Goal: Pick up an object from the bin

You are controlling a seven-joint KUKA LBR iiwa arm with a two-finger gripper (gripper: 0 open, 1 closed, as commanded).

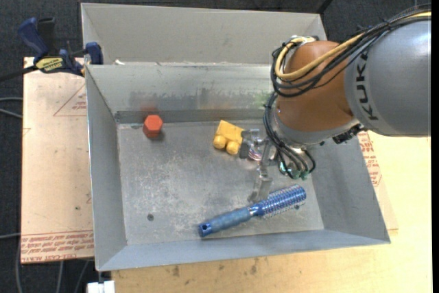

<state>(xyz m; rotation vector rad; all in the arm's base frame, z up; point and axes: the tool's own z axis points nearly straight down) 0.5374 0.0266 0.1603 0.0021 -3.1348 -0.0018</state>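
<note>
My gripper (pixel 260 190) hangs below the arm's orange cover in the right half of the bin. Its tip is just above the blue hairbrush (pixel 254 211), near where the handle meets the bristled head. The brush lies flat along the front of the bin floor, head to the right and handle pointing left. A yellow toy block (pixel 228 136) lies close to the gripper's upper left, beside its metal body. I see nothing held in the gripper.
A small red hexagonal block (pixel 153 125) sits by the back wall at the left. The left and middle of the bin floor hold nothing else. The arm and its orange cover hide the bin's right rear corner.
</note>
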